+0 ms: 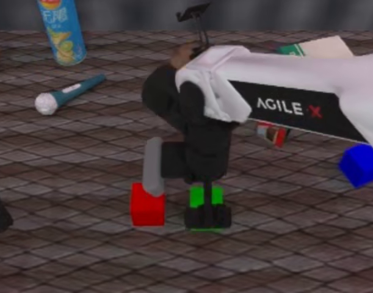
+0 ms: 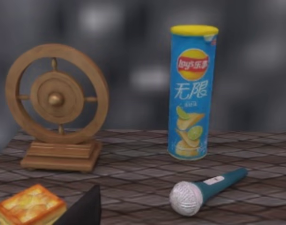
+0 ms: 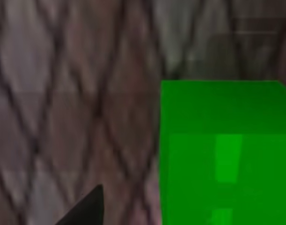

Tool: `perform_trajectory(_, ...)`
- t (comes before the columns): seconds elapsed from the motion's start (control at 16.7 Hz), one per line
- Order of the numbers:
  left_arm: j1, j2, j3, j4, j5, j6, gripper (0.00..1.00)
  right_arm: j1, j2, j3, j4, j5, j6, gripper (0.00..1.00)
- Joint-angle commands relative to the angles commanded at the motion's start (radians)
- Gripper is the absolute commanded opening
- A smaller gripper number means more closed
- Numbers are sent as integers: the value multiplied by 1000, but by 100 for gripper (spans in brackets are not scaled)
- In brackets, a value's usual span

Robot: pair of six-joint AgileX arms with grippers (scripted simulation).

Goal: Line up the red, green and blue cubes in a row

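One green cube [image 1: 201, 196] sits under the right claw [image 1: 207, 217], beside the red cube [image 1: 147, 206].

Rendered simulation scene, not a real room.
A flat-textured tiled counter [image 1: 64, 256] is shown against a blurred grey backdrop, with unrelated props scattered about.

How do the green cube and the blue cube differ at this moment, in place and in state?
1. The green cube sits under the right gripper, whose fingers reach down around it; the blue cube has no gripper at it.
2. The green cube stands right beside the red cube near the table's middle; the blue cube lies apart, at the top view's right edge.
3. One is bright green, the other deep blue.

Both are plain cubes of similar size.
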Motion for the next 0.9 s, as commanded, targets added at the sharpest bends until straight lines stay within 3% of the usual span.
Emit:
perform_trajectory(0.24,0,0,0,0,0,0,100,5,-39,81,-117,0,-2,100)
perform_trajectory(0.6,0,0,0,0,0,0,100,-14,-41,76,-114,0,9,100)
perform_trajectory(0.9,0,0,0,0,0,0,100,-213,-85,-6,-79,-1,143,100)
